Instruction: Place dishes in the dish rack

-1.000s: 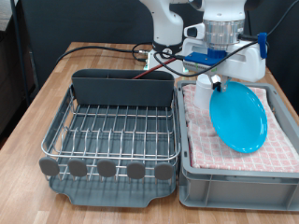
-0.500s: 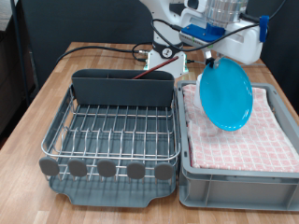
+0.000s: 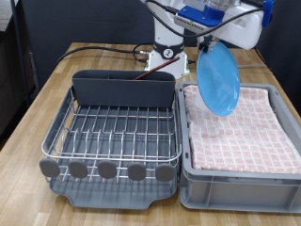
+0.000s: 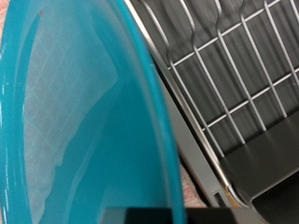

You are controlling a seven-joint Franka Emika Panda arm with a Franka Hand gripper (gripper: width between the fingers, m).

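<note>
The light-blue plate (image 3: 217, 79) hangs on edge from my gripper (image 3: 212, 42), held by its upper rim above the cloth-lined bin, near the bin's left wall in the exterior view. My gripper is shut on the plate. The plate fills most of the wrist view (image 4: 75, 121), with the rack's wires (image 4: 234, 65) beside it. The dish rack (image 3: 118, 132), silver wire grid on a dark grey tray with a tall dark back compartment (image 3: 125, 88), stands at the exterior view's left and holds a thin brown stick in that compartment. The mug is mostly hidden behind the plate.
A grey bin (image 3: 235, 184) lined with pink checked cloth (image 3: 240, 132) stands right of the rack. Black cables (image 3: 99, 50) lie on the wooden table (image 3: 38, 108) behind the rack. The robot base (image 3: 169, 38) stands at the back.
My gripper has lifted the plate up off the pink cloth and carried it toward the exterior view's left, turning it more edge-on.
</note>
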